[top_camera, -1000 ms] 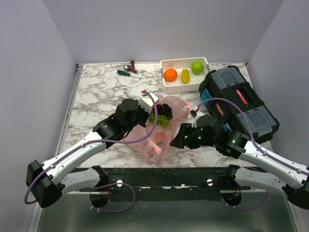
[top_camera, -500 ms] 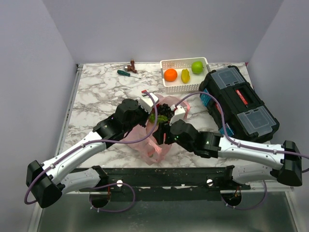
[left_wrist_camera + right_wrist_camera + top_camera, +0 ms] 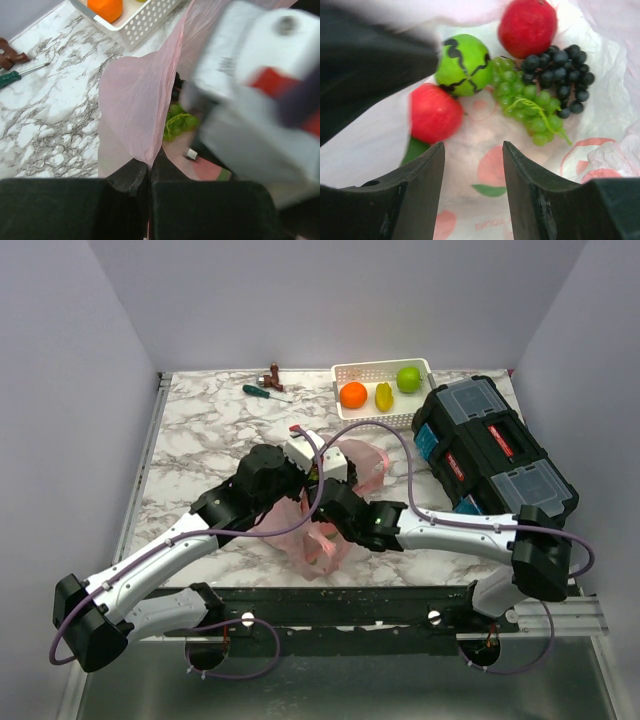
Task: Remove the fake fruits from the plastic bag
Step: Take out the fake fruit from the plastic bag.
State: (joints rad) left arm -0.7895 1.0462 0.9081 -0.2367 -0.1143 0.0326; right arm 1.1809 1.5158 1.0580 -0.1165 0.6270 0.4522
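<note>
The right wrist view sees best inside the translucent pink plastic bag (image 3: 610,115): two red apples (image 3: 527,26), a green black-striped fruit (image 3: 465,65), green grapes (image 3: 525,105) and dark grapes (image 3: 562,70), with the right fingers (image 3: 420,190) spread and empty above them. The left fingers (image 3: 130,177) clench the bag's rim. From above, the bag lies mid-desk (image 3: 200,430); its print is unreadable.

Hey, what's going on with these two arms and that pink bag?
Two robot arms are emptying fake fruit from a pink plastic bag. The left claw pinches the bag's edge. The right claw is inside the bag, open and holding nothing, facing red apples, a striped green fruit, green grapes and dark grapes. An orange, a lemon and a green apple already sit in the white basket.
</note>
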